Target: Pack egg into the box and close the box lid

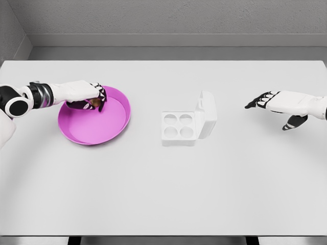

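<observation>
A small brown egg (94, 102) lies in the magenta bowl (110, 130) at the left of the table. My left hand (95, 99) reaches into the bowl from the left, its fingers curled around the egg. The white egg box (179, 128) sits at the table's middle with four empty cups; its lid (207, 113) stands open, hinged on the right side. My right hand (268, 102) hovers over the table to the right of the box, fingers spread and holding nothing.
The white table (163, 194) spans the view, with a grey wall behind its far edge. Nothing else stands on it besides the bowl and the box.
</observation>
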Controlling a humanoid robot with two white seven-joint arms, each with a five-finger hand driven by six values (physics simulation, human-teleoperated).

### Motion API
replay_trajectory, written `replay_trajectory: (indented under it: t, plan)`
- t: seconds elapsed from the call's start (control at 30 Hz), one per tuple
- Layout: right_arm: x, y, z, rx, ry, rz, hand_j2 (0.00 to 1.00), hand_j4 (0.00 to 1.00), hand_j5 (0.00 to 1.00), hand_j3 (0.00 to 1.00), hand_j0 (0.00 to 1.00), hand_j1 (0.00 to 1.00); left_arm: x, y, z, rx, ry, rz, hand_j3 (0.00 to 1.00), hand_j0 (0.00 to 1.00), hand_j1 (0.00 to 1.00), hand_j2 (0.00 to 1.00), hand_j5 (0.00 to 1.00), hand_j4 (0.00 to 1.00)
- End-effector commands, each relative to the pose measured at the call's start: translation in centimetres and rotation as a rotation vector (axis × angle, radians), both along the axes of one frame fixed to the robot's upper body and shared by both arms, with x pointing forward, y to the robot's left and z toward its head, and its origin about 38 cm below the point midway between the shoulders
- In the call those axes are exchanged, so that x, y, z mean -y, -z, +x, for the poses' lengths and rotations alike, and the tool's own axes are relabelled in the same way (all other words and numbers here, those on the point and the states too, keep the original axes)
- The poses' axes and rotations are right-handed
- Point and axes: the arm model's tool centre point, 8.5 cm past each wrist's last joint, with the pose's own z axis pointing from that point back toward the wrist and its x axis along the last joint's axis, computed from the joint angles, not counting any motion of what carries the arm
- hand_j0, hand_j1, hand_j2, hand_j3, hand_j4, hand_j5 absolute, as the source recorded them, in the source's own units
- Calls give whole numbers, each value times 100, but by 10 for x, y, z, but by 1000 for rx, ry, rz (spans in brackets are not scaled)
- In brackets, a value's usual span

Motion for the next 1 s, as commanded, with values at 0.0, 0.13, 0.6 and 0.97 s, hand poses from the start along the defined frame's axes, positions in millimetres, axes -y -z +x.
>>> replay_trajectory:
  t: [0.0,0.13,0.6,0.97]
  plan:
    - [0,-1,0,1,3,5,100,100,100,100,100,100,0,-4,0,8,3,-4,28,28,28,28,28,28]
    - [0,-1,0,1,3,5,100,100,100,100,100,100,5,-15,0,38,24,-12,28,28,28,28,28,28]
    - [-2,-3,0,6,-5,5,100,100,100,100,100,100,44,-35,-13,114,137,-44,28,28,28,28,28,28]
    - [-2,-2,0,5,-5,6,100,100,100,100,100,100,83,-35,-16,123,206,-92,29,29,29,29,29,29]
